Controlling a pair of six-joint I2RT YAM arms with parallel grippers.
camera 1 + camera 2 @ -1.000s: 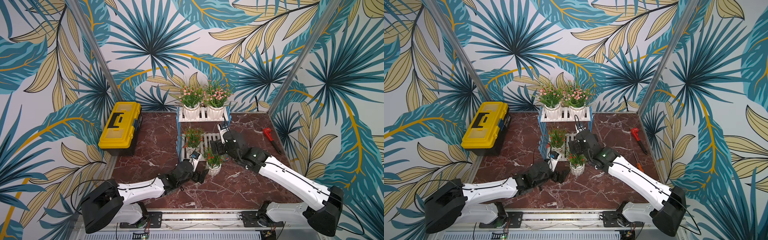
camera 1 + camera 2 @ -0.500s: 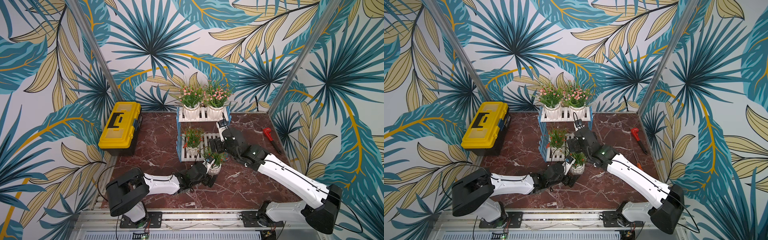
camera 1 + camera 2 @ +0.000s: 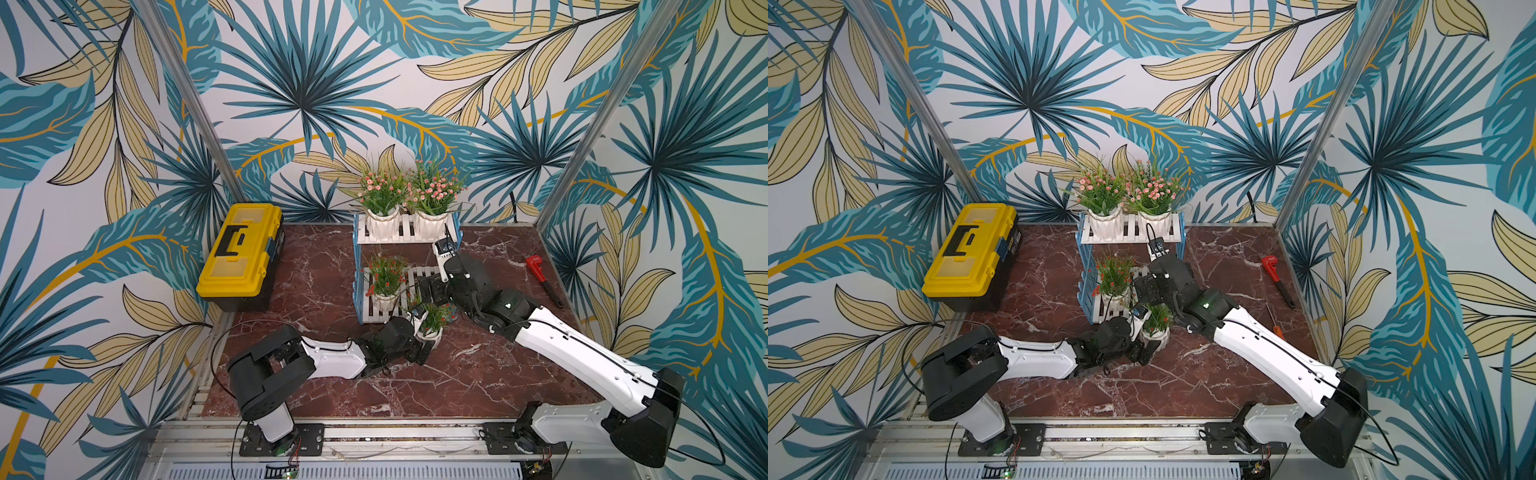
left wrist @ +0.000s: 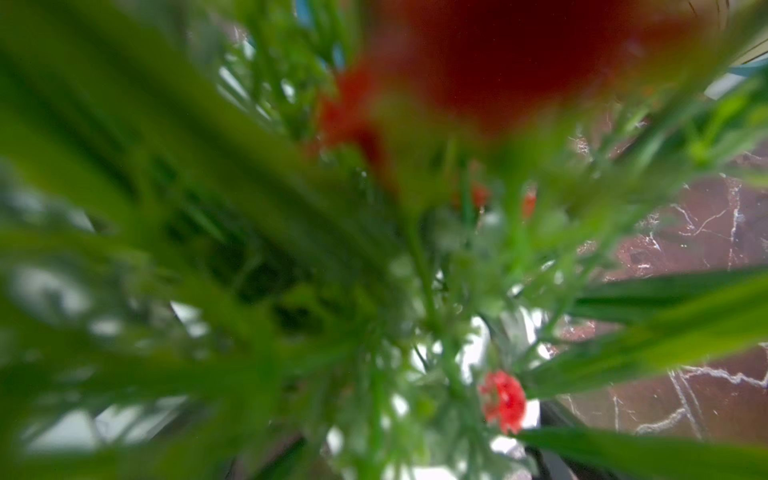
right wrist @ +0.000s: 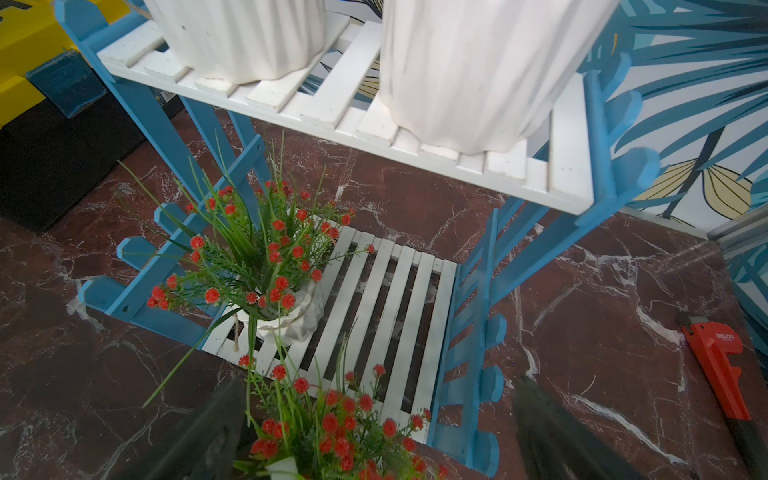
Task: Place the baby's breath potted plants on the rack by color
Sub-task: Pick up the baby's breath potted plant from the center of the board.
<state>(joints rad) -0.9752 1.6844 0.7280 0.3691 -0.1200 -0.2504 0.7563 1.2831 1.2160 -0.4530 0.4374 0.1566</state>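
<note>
My left gripper (image 3: 422, 348) has closed in on the last red baby's breath pot (image 3: 430, 332) — standing on the table (image 3: 328, 270) just before the rack's (image 3: 358, 291) free lower slot. Clamped or not, I cannot tell; my right gripper's (image 5: 378, 386) jaws hang apart above — one placement left.

TOP VIEWS: high at the cell front, angled down, far; both top views cover the whole dark red marble tabletop (image 3: 316, 270) (image 3: 1050, 282) | LEFT WRIST: buried in a red-flowered green sprig plant (image 4: 503, 399), blurred | RIGHT WRIST: near, tilted down onto the blue-framed two-tier rack of white slats (image 5: 399, 299); rack (image 3: 405, 232) shared with top views
</note>
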